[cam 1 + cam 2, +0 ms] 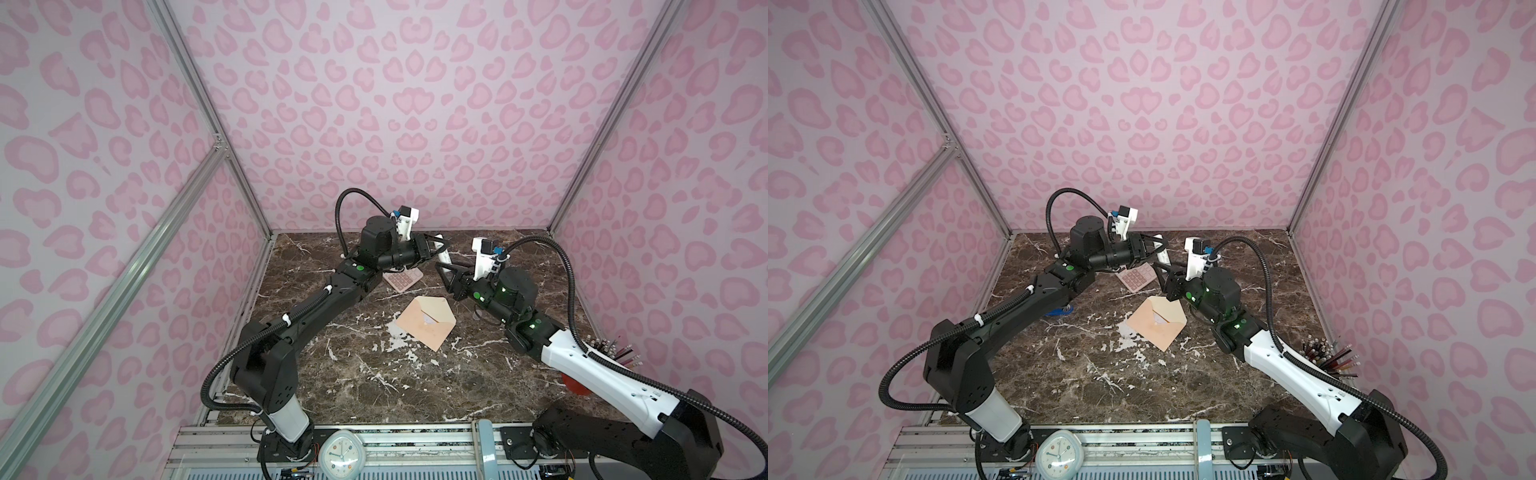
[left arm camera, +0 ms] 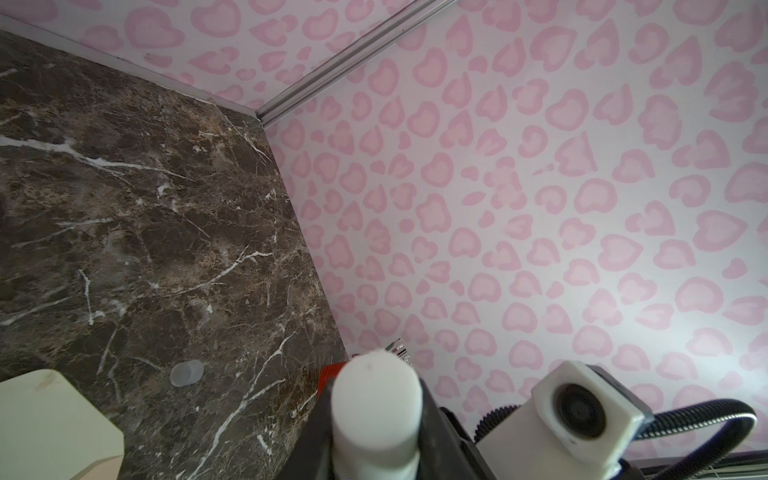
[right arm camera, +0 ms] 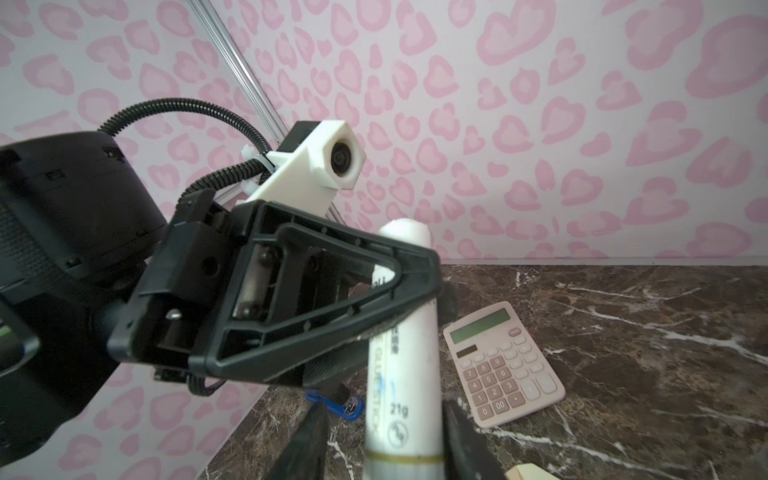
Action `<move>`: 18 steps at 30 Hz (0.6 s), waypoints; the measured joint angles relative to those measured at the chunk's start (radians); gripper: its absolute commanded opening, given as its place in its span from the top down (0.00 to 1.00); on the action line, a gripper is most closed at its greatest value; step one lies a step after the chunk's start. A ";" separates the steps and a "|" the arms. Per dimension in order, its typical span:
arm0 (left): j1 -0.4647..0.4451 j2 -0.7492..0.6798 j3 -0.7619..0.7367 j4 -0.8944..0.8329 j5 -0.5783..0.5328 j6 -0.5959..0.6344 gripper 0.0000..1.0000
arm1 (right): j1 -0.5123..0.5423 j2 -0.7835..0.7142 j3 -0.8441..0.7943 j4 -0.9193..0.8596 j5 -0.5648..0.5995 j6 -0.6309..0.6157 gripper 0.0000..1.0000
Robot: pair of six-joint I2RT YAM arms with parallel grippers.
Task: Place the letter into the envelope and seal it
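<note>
Clamping the glue stick (image 3: 401, 353) near the counter's (image 3: 623, 332) far edge, left gripper (image 1: 439, 248) apparently receives it; right gripper (image 3: 386, 436) stands open around it.

Envelope (image 1: 419, 332) peach, flap (image 1: 436, 309) cream; calc (image 3: 503, 365) pink; table (image 1: 374, 382) brown marble; walls (image 1: 415, 124) pink-spotted.

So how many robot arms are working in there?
2. The left arm comes in from the near left and the right arm from the near right. They meet at a white glue stick held up over the table's far side.
</note>
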 measured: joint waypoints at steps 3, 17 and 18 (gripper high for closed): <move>0.002 -0.001 0.017 -0.051 -0.001 0.040 0.90 | 0.000 -0.005 -0.004 -0.026 -0.006 -0.013 0.64; 0.005 -0.002 0.038 -0.126 -0.019 0.110 0.66 | 0.000 0.027 0.031 -0.099 -0.024 -0.026 0.87; 0.005 -0.002 0.038 -0.126 -0.020 0.110 0.65 | 0.000 0.028 0.031 -0.097 -0.024 -0.023 0.87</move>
